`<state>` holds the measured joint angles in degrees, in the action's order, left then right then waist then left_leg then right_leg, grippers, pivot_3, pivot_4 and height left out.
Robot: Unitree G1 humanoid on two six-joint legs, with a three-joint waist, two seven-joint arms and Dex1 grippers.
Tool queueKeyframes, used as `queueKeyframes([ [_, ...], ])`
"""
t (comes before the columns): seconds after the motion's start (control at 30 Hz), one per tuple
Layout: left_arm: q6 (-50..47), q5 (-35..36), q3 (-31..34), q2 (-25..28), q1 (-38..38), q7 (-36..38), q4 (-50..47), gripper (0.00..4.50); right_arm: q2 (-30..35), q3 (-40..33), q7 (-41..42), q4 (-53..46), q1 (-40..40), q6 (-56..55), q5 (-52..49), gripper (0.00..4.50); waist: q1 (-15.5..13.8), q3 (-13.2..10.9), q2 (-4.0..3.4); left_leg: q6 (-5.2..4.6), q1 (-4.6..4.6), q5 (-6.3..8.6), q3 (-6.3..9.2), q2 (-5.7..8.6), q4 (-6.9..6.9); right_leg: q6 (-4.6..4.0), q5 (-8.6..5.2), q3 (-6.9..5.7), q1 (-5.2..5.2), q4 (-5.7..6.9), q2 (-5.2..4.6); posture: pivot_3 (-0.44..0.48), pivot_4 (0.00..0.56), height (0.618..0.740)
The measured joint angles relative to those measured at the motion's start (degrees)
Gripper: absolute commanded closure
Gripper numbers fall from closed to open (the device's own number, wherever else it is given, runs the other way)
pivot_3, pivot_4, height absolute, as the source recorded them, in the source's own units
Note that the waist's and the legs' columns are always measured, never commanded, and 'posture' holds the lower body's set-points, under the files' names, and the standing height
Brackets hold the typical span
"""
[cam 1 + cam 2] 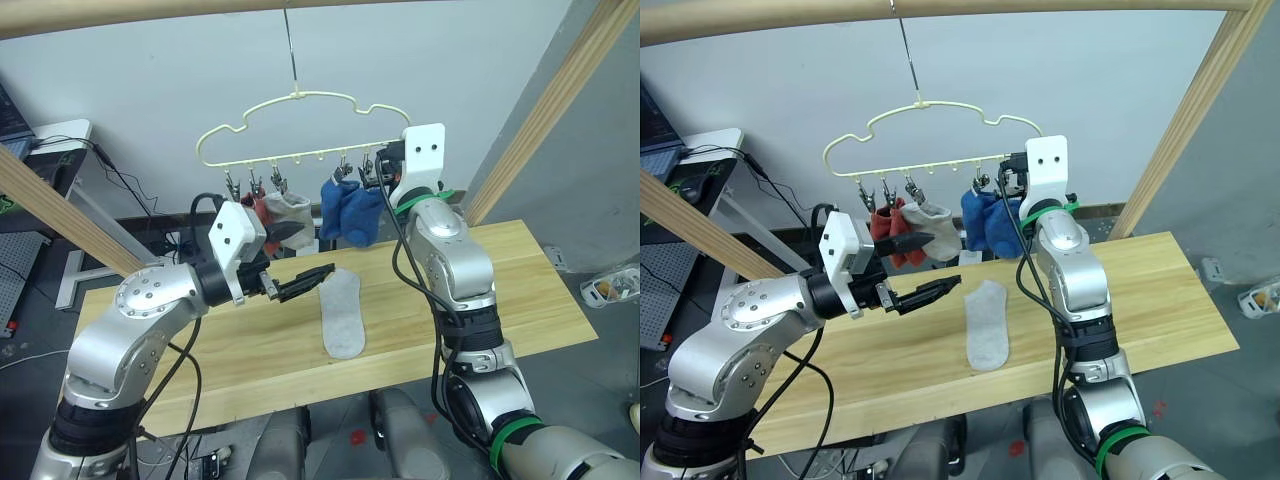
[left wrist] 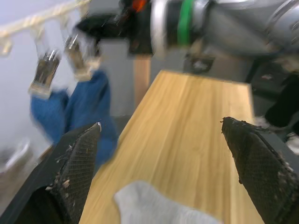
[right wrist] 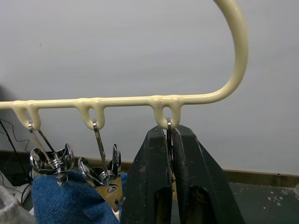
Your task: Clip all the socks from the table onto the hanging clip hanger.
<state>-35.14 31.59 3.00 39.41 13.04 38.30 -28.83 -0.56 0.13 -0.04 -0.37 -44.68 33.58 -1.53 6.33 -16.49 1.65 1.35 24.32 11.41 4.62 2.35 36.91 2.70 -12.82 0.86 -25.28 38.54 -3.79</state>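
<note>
A pale wall backs a long light-wood worktop (image 1: pixel 520 270), above which the clip hanger (image 1: pixel 300 120) is hung from a wooden pole. Five socks are seen clipped along it: what appear to be two rust red (image 1: pixel 258 207), a light grey one (image 1: pixel 288 208) and two blue socks (image 1: pixel 350 210), though the red pair is partly hidden. One grey sock (image 1: pixel 342 315) is left flat on the worktop, toe nearest the robot.

The right pincer (image 3: pixel 169 172) is raised to the hanger's right end, its fingers pressed narrow on the last clip (image 3: pixel 169 140), apparently squeezing it open. The left pincer (image 1: pixel 305 283) is held wide and empty, high over the worktop, just left of the grey sock and near its cuff end.

For the step in hand, the cuff is best pinched close to its edge, so that a free margin of fabric can be fed into the clip. The clip should be kept pressed until the fabric is seated.
</note>
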Motion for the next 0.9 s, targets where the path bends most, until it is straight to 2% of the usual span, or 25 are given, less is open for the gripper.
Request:
queueKeyframes([
  [0.23,-1.2,-5.9,-2.6,0.1,-5.6,-3.4,0.2,0.03,0.8,0.7,0.1,-4.0,0.0,3.8,0.2,4.50,0.1,-0.1,-0.05,0.00,0.01,0.01,-0.03,-0.03,-0.07,0.04,-0.04,0.03,0.00,-0.15,0.00,-0.167,0.330,0.740],
  [0.37,-2.5,-7.7,-5.3,-3.0,-7.2,-5.7,2.0,0.03,1.6,1.1,0.1,-7.1,0.0,6.9,0.2,4.50,0.2,-0.7,-0.23,-0.01,0.04,0.01,-0.09,-0.12,-0.15,0.09,0.00,0.01,0.03,-0.49,0.04,-0.189,0.365,0.740],
  [0.6,-3.9,-13.5,-10.0,-13.6,-2.4,-13.5,12.2,0.03,2.3,1.4,0.6,-11.0,-0.6,11.9,0.1,4.50,0.2,-2.6,-0.17,-0.01,0.10,0.02,-0.11,-0.12,-0.16,0.14,0.02,0.00,0.00,-0.55,0.03,-0.222,0.416,0.740],
  [0.87,-0.4,-17.9,-14.1,-22.3,3.5,-14.1,27.6,0.03,3.1,1.7,1.4,-13.5,-1.2,14.6,0.0,4.50,0.3,-4.3,-0.13,-0.02,0.20,0.05,-0.15,-0.11,-0.18,0.18,0.03,0.01,-0.04,-0.65,0.01,-0.261,0.445,0.740],
  [0.9,0.8,-18.6,-14.3,-23.8,4.6,-14.0,30.6,0.22,3.2,1.8,1.6,-13.9,-1.2,14.8,0.0,4.50,0.3,-4.4,-0.13,-0.02,0.25,0.05,-0.16,-0.10,-0.18,0.19,0.03,-0.02,-0.05,-0.68,0.01,-0.270,0.449,0.740],
])
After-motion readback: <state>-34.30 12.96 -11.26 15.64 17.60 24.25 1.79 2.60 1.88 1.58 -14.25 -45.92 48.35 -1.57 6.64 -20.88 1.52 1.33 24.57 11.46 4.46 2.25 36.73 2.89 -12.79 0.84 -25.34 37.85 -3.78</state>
